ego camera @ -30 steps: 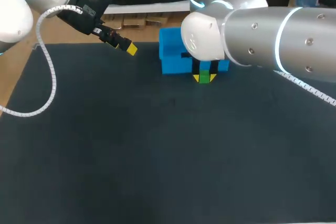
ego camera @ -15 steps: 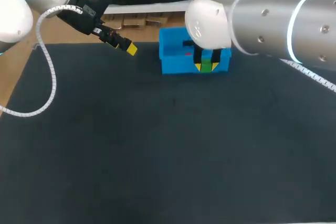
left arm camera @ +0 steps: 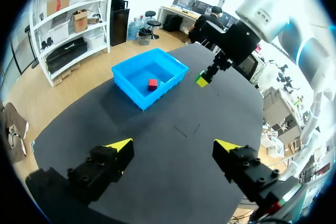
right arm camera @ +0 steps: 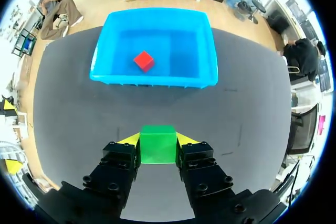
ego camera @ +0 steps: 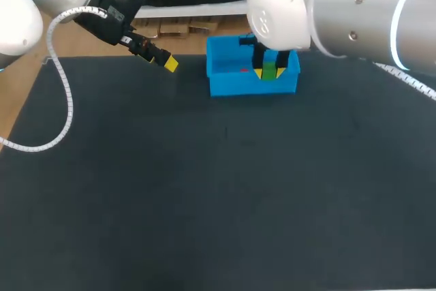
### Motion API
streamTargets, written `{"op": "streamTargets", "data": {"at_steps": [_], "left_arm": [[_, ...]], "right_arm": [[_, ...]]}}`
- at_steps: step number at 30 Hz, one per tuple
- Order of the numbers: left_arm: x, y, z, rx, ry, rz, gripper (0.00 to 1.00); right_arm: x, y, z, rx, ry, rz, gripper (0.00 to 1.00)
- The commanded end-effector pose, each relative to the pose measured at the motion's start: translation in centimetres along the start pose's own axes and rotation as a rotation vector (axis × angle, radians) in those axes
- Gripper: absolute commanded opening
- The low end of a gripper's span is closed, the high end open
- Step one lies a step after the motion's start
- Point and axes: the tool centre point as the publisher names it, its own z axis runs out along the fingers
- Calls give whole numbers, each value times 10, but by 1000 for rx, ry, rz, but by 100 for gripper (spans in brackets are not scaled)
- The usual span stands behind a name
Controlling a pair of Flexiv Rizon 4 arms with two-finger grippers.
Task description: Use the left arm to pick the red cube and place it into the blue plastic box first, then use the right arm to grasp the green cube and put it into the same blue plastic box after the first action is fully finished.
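The blue plastic box (ego camera: 252, 87) stands at the table's far middle, with the red cube (ego camera: 244, 69) lying inside it. My right gripper (ego camera: 270, 73) is shut on the green cube (ego camera: 270, 71) and holds it in the air, over the mat in front of the box. In the right wrist view the green cube (right arm camera: 158, 144) sits between the yellow tips of the right gripper (right arm camera: 158, 141), with the box (right arm camera: 152, 80) and red cube (right arm camera: 144, 60) ahead. My left gripper (left arm camera: 173, 146) is open and empty, off to the box's left (ego camera: 170, 64).
A dark mat (ego camera: 204, 189) covers the table. The right arm's white and silver body (ego camera: 340, 11) hangs over the far right of the table. A white cable (ego camera: 65, 100) loops from the left arm over the mat's left edge.
My right arm has lifted the green cube almost straight up in front of the box. The left arm has kept still.
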Motion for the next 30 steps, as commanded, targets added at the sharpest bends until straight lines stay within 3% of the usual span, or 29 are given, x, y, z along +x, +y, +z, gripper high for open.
{"op": "streamTargets", "data": {"at_steps": [1, 30], "left_arm": [[1, 0, 0, 0, -4, 2, 100], [1, 0, 0, 0, -4, 2, 100]], "right_arm": [[6, -1, -8, -6, -18, -3, 0], [-20, -9, -50, 25, -134, -36, 0]]}}
